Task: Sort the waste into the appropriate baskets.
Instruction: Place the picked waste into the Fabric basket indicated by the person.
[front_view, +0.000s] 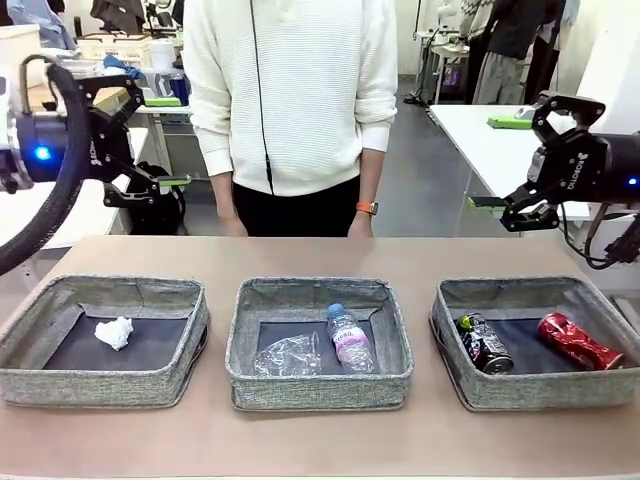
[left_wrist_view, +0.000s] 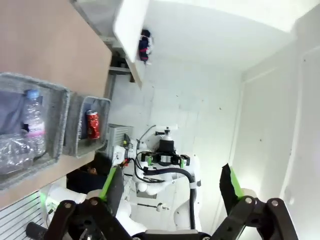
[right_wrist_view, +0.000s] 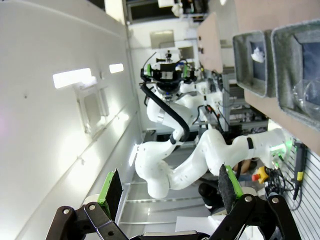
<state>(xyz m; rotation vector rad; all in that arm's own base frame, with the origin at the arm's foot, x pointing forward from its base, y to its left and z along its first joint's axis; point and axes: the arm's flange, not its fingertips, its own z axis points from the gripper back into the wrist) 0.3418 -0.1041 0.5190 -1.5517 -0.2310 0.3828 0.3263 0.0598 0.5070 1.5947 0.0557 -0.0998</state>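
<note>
Front view: three baskets; two cans, one bottle.

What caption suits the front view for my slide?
Waste sorted: wad left, bottle middle, cans right; both grippers open.

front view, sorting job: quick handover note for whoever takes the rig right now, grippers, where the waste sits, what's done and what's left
Left gripper: open, empty, raised at the table's left side.
Right gripper: open, empty, raised at the right side.
Left grey woven fabric basket: white paper wad.
Middle grey woven basket: crumpled clear plastic and clear bottle with pink label and blue cap, lying side by side.
Right grey woven basket: dark can and red crushed can, both lying down.
Done: all visible waste is in a basket, grouped by kind.
Left: nothing loose seen on the brown table; the person stands at the far side.
</note>
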